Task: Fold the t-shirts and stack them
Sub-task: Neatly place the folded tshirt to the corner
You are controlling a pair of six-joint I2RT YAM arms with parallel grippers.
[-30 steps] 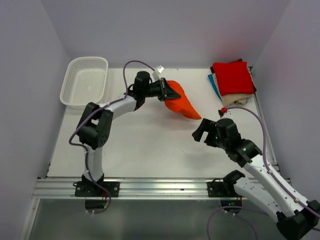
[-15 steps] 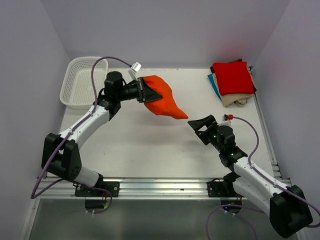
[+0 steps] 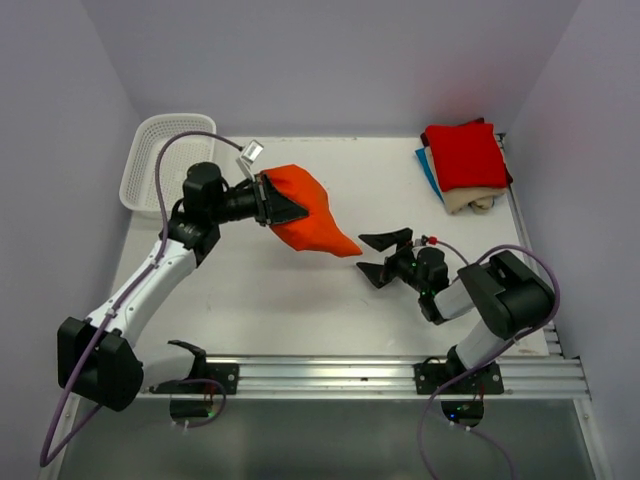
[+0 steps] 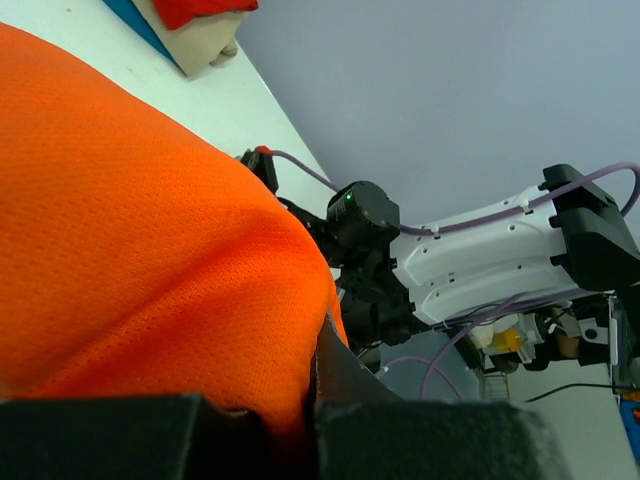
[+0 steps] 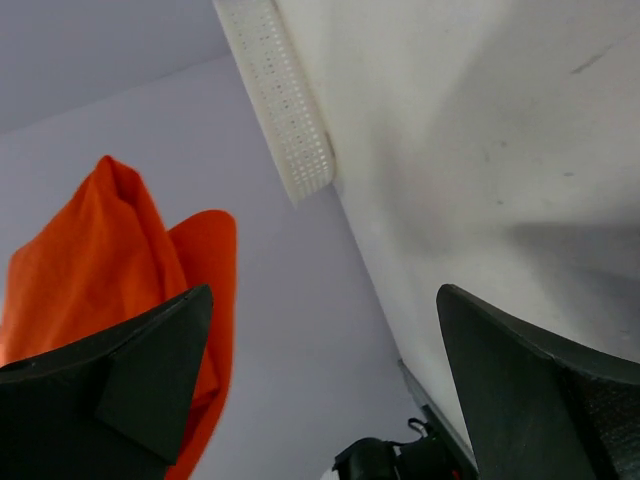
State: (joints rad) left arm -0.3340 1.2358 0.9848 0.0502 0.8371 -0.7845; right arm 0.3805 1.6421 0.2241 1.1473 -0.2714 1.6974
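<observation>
My left arm reaches up from its base in a long bend, the wrist turned so the left gripper (image 3: 272, 202) points across the table (image 3: 250, 290) toward the other arm. Its jaws are clamped on a bunched fold of the orange shirt (image 3: 308, 218), which hangs out ahead of them and tapers to a point. My right arm is folded low, elbow out to the side, and the right gripper (image 3: 378, 257) faces back at the left one with its jaws spread wide and nothing between them. The shirt's tip sits just ahead of those fingertips; I cannot tell whether it touches. The folded shirts (image 3: 464, 158), red on top, lie well behind the right jaws. The basket (image 3: 150, 170) sits behind the left wrist.
</observation>
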